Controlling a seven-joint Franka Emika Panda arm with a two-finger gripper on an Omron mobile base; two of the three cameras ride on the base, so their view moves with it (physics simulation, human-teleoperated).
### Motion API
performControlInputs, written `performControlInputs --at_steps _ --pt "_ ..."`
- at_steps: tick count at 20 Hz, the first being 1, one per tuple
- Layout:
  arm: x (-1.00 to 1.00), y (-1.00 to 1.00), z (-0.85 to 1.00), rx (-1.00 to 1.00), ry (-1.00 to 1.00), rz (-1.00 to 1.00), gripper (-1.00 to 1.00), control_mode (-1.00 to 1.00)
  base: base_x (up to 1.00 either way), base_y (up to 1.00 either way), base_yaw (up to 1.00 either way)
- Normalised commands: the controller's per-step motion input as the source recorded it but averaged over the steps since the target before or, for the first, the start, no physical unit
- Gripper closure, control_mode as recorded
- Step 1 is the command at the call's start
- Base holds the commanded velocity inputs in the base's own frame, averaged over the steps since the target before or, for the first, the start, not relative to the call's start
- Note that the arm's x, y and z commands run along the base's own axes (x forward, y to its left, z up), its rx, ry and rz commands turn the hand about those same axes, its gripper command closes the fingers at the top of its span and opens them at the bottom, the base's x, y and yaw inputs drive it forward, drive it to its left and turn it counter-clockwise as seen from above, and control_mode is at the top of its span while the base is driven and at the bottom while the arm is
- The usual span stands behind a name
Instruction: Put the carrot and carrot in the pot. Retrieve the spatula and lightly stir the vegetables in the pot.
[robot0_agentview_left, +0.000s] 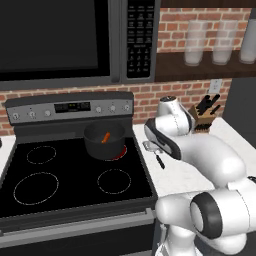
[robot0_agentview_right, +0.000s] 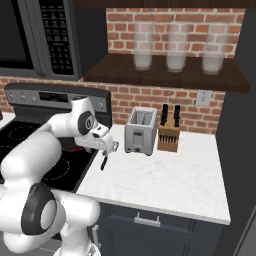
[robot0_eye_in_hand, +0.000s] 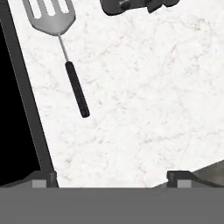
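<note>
The dark grey pot (robot0_agentview_left: 105, 142) stands on the stove's back right burner, and an orange carrot piece (robot0_agentview_left: 105, 137) lies inside it. The spatula (robot0_eye_in_hand: 65, 52) lies flat on the white counter just right of the stove, its slotted metal head (robot0_eye_in_hand: 50, 15) pointing away and its black handle (robot0_eye_in_hand: 77, 89) towards me. In the right base view its handle (robot0_agentview_right: 104, 162) shows under the hand. My gripper (robot0_eye_in_hand: 111, 177) hangs open over the counter, pointing down, with the spatula ahead and to the left of its fingertips (robot0_eye_in_hand: 43, 177). Nothing is between the jaws. From the right, the gripper (robot0_agentview_right: 112, 146) only seems to overlap the spatula; it is still well above the counter.
The black stove top (robot0_agentview_left: 75, 175) borders the counter's left edge. A toaster (robot0_agentview_right: 141, 131) and a knife block (robot0_agentview_right: 169, 135) stand at the back of the counter (robot0_agentview_right: 165, 175). Glass jars (robot0_agentview_right: 175, 47) sit on the shelf above. The microwave (robot0_agentview_left: 55, 40) hangs over the stove.
</note>
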Motion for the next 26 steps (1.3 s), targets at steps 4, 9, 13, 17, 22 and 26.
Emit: performControlInputs --at_steps 4,9,13,17,22,26 --pt "0.51 0.00 -0.48 0.04 0.06 0.12 -1.00 -1.00 0.00 0.00 0.00" --pt "0.56 0.00 -0.41 0.01 0.10 0.06 -1.00 -1.00 0.00 0.00 0.00" --pt "0.49 0.00 -0.25 0.00 0.09 0.01 -1.00 -1.00 0.00 0.00 0.00" --pt "0.34 0.07 -0.22 0.00 0.07 0.00 -1.00 -1.00 0.00 0.00 0.00" --pt "0.12 0.00 -0.32 0.03 0.04 0.00 -1.00 -1.00 0.00 0.00 0.00" --pt "0.00 0.00 -0.36 0.05 0.00 0.00 -1.00 -1.00 0.00 0.00 0.00"
